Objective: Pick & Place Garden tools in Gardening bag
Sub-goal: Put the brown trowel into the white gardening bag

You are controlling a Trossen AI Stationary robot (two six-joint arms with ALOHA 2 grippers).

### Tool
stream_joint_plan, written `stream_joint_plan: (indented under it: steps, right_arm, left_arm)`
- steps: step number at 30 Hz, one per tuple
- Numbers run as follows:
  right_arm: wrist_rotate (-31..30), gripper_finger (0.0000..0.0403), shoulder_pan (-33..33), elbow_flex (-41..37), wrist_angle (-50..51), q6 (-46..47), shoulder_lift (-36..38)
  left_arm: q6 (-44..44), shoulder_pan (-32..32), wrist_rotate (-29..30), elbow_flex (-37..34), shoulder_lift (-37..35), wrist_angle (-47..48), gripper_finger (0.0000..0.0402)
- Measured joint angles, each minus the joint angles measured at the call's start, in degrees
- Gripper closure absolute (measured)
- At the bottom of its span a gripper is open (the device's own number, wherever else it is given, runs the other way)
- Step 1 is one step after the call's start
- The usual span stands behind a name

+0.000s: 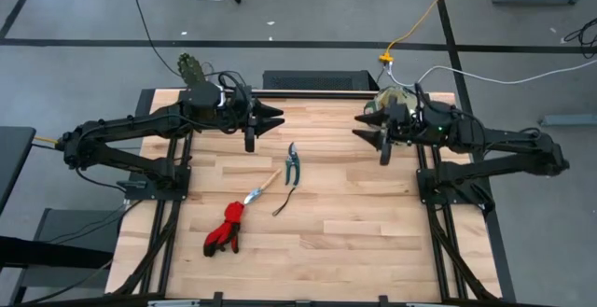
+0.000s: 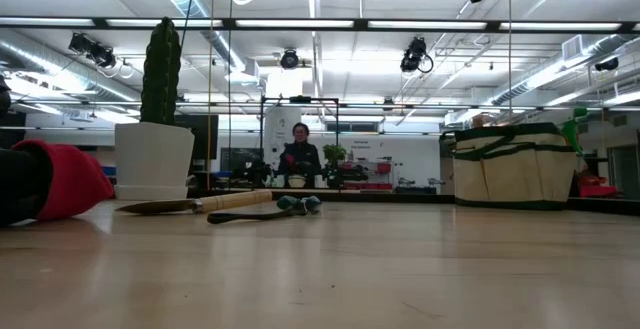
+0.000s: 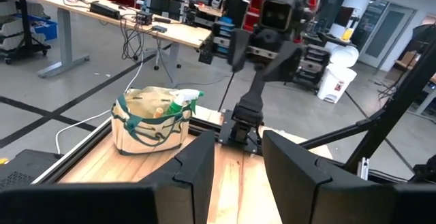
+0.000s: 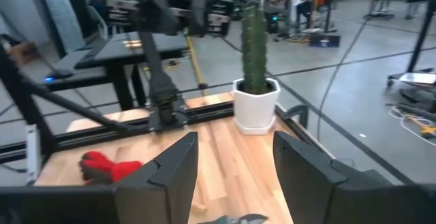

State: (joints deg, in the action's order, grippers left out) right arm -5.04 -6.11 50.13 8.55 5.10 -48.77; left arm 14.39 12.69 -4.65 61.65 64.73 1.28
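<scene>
The red gloves (image 1: 224, 231) lay nearest the front edge of the wooden table (image 1: 354, 242), on its left half, with the metal blade of the wooden-handled trowel (image 1: 262, 187) touching their upper end and the handle slanting away toward the middle. Just right of the trowel lay the thin dark cord (image 1: 284, 202), and beyond it the pruning shears (image 1: 292, 160), blades pointing toward the back of the table. Farther back both arms were raised above the table, facing each other across its centre. The left gripper (image 1: 277, 118) held nothing, its two fingers (image 3: 197, 163) parted with a clear gap; the right gripper (image 1: 360, 125) was likewise released and empty, fingers (image 4: 174, 166) apart. At the back right corner sat the beige gardening bag (image 3: 151, 120) with green trim, the green sprayer (image 3: 182, 100) already standing inside it. At the back left corner stood the white hexagonal pot (image 4: 256, 106) with its cactus (image 4: 255, 47). Beyond the table, in the low view, a person (image 2: 299, 155) was in the room.
</scene>
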Motion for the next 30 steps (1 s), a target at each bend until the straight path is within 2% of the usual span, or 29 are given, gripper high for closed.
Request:
stream_joint_plan:
  steps: [7,12,24,30]
  right_arm:
    - [-0.5,0.0211,3.3,0.0,-0.1,1.0,-0.3]
    - [-0.5,0.0211,4.4,0.0,0.0,1.7,-1.0]
    - [-0.5,0.0211,4.5,0.0,0.0,1.9,-4.3]
    - [-0.5,0.0211,4.5,0.0,0.0,1.9,-5.7]
  left_arm:
    - [1.1,0.0,0.1,0.0,0.0,2.3,0.0271]
    - [3.4,-0.3,0.1,0.0,0.0,7.3,0.0271]
    - [4.7,-3.4,4.7,-0.5,0.1,16.8,0.0271]
    - [6.7,-5.2,4.9,-3.0,0.1,17.7,0.0271]
